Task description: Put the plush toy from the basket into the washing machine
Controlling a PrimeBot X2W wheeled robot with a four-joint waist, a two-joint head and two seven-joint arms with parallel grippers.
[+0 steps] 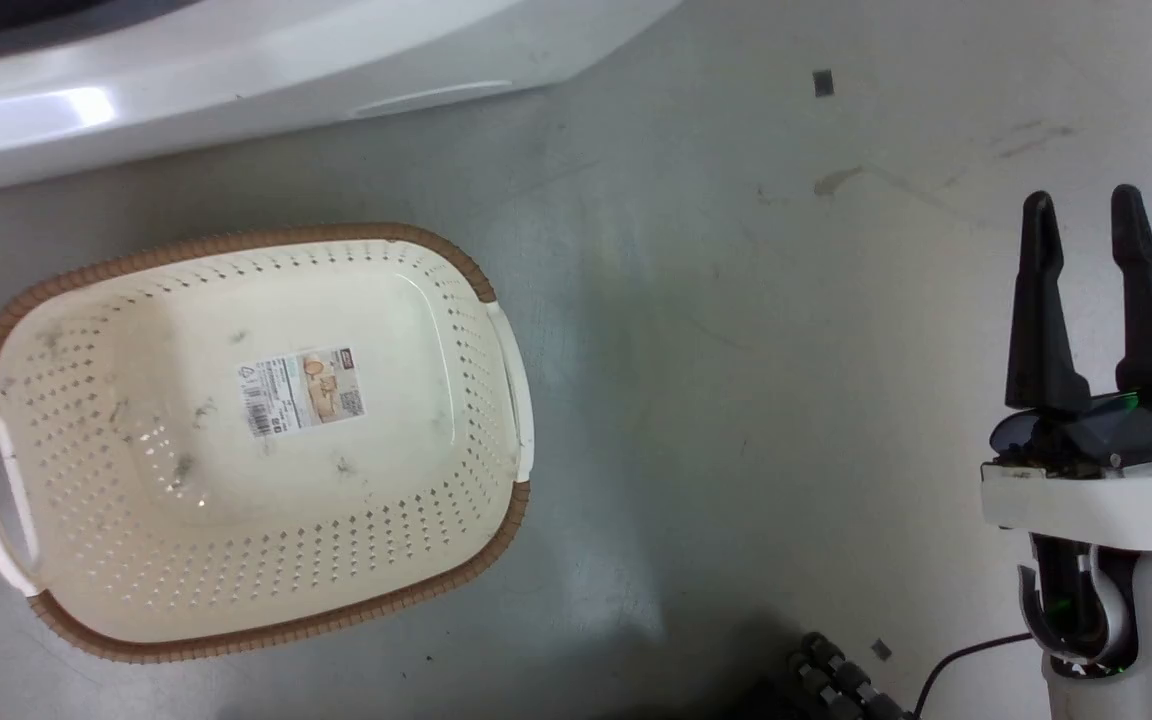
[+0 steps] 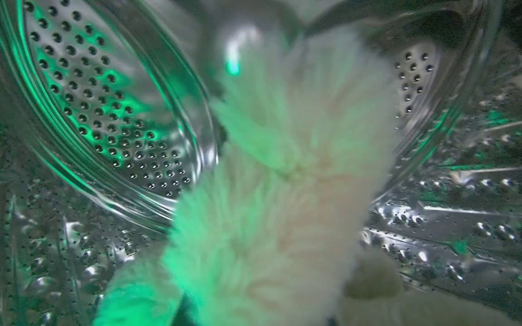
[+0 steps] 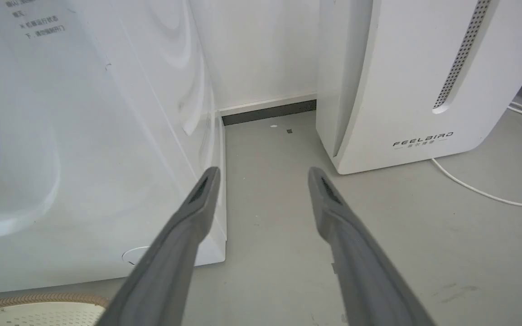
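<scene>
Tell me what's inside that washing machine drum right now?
The fluffy cream plush toy is inside the shiny perforated steel drum, tinted by green light. Its fur covers the part of the drum behind it, so anything there cannot be seen.

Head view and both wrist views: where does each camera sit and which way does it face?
Head view: on the head, facing down at the floor, the basket and the washing machine's lower front; right gripper, open, at lower right.
Left wrist view: inside the steel drum, facing the plush toy close up.
Right wrist view: low, facing along its spread fingers at floor between washing machine and a white appliance.
Shared: head and right wrist views both show basket and washing machine.
</scene>
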